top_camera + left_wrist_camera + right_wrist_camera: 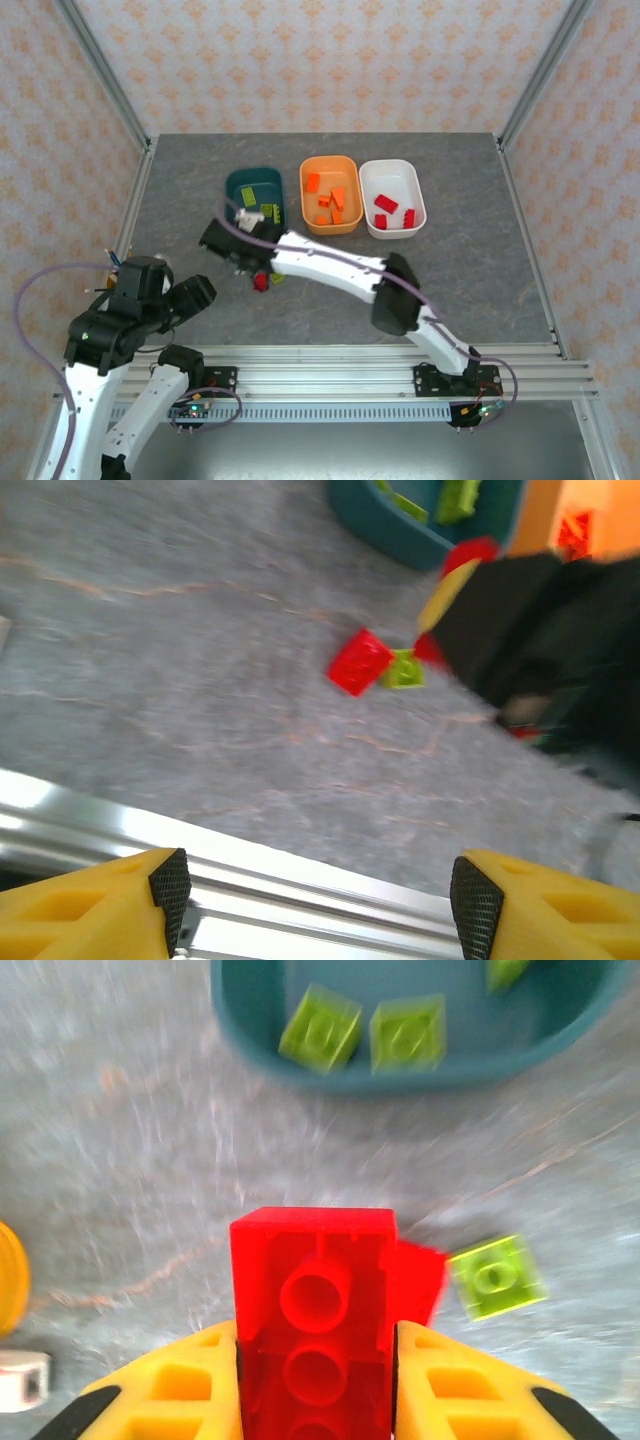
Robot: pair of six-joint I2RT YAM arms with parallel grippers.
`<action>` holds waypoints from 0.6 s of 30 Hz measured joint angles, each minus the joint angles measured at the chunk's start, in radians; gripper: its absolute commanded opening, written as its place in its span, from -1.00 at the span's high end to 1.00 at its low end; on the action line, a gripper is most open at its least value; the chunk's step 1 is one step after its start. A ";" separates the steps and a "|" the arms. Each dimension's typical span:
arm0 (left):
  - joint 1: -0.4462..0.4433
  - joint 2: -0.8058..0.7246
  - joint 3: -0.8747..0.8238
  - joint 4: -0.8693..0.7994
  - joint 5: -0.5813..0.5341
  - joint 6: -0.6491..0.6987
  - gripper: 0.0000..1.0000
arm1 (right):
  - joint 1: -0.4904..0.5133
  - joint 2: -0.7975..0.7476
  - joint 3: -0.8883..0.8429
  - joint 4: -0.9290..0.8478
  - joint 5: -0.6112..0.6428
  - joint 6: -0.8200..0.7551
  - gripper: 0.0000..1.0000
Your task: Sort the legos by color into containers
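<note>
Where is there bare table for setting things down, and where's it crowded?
Bare: table right of the white tub, and left of the teal tub. Crowded: before the teal tub, around the right hand, its red brick and a green brick.

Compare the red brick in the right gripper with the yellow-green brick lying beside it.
The red brick is opaque and long, with a row of sockets; the yellow-green brick is translucent, square, with one. The red brick is clamped in the right gripper; the yellow-green brick lies free on the table. Both are outside the teal tub.
</note>
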 measured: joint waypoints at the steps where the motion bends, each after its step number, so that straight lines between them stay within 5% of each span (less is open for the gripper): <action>1: 0.000 0.014 -0.016 0.039 0.036 -0.002 -0.43 | -0.032 -0.066 -0.034 0.000 0.013 -0.009 0.64; 5: -0.038 0.100 -0.053 0.188 0.121 -0.031 -0.42 | -0.215 -0.280 -0.189 0.008 0.038 -0.050 0.64; 8: -0.145 0.225 -0.034 0.299 0.104 -0.056 -0.43 | -0.399 -0.359 -0.293 0.026 0.021 -0.096 0.64; 14: -0.369 0.588 0.152 0.489 -0.014 -0.116 -0.44 | -0.702 -0.268 -0.315 0.043 -0.090 -0.192 0.67; 18: -0.404 0.800 0.317 0.573 -0.064 -0.133 -0.44 | -0.813 -0.120 -0.224 0.046 -0.162 -0.207 0.68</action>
